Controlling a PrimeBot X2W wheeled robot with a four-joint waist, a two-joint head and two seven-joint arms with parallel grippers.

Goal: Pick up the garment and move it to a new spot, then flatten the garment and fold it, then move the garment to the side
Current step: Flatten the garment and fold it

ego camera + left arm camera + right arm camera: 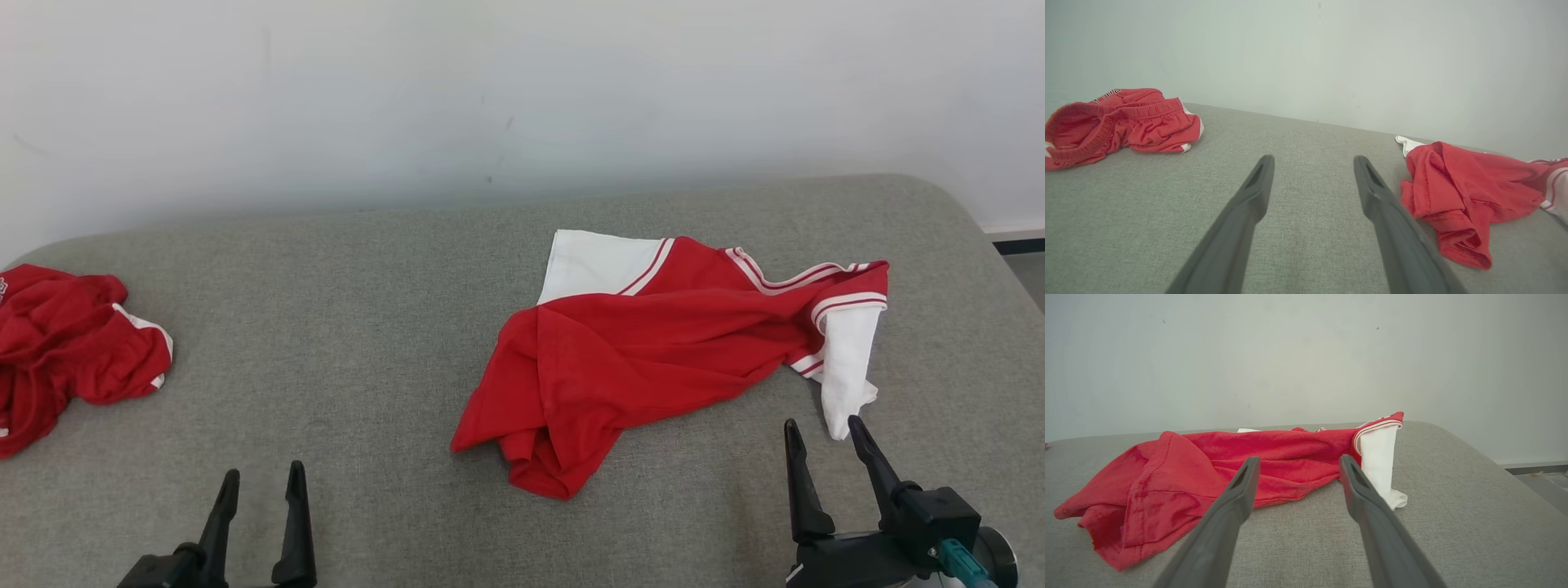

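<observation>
Right end effector (822, 423) near crosswise garment (653, 351)

The crumpled red jersey shirt (645, 351) at my one o'clock has white sleeves edged in red-and-white stripes. The bunched red shorts (65, 351) at ten o'clock carry white trim, on grey woven upholstery (343, 310).

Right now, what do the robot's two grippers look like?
The left gripper and the right gripper each have two long dark grey fingers, tapering, with a narrow slot near the tip. The right one's black base carries a teal plug.
</observation>
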